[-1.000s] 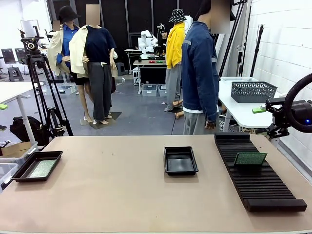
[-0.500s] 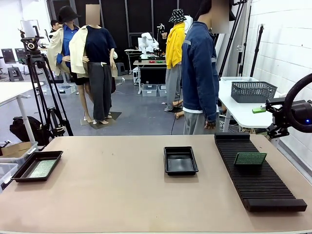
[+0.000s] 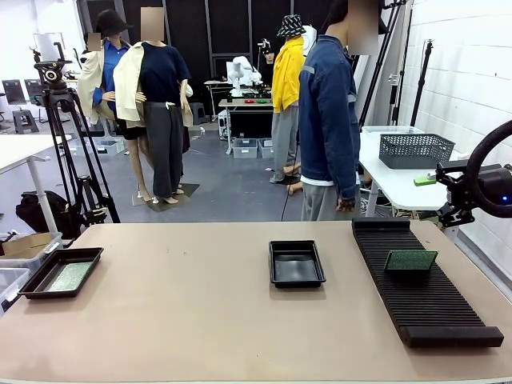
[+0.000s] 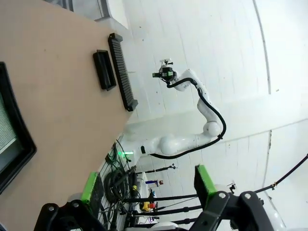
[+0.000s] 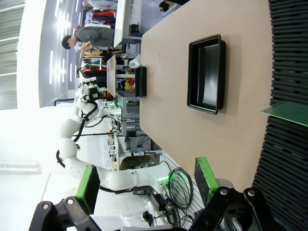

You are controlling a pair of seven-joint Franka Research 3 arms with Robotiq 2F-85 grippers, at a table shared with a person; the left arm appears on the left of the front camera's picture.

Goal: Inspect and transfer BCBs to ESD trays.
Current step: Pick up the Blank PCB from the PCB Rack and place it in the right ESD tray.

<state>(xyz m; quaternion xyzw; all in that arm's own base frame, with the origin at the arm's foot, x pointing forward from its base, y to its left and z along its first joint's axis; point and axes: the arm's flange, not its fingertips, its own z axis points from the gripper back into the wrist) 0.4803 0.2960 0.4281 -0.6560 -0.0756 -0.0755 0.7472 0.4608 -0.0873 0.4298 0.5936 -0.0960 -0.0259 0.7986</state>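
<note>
While the left hand (image 4: 147, 183) and the right hand (image 5: 147, 182) stand spread wide with nothing between the fingers, the first BCB (image 3: 70, 276) lies flat inside the left ESD tray (image 3: 34, 280) at the left edge of the surface (image 3: 184, 320). The middle ESD tray (image 3: 297, 283) sits empty toward the far edge, just beside the ribbed rack (image 3: 432, 308), where the second BCB (image 3: 410, 261) stands on edge. Broad bare surface separates the two trays.

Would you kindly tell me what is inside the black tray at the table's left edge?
One green BCB lies flat inside the left ESD tray. The tray floor beneath the board is covered, so anything under it cannot be seen.
</note>
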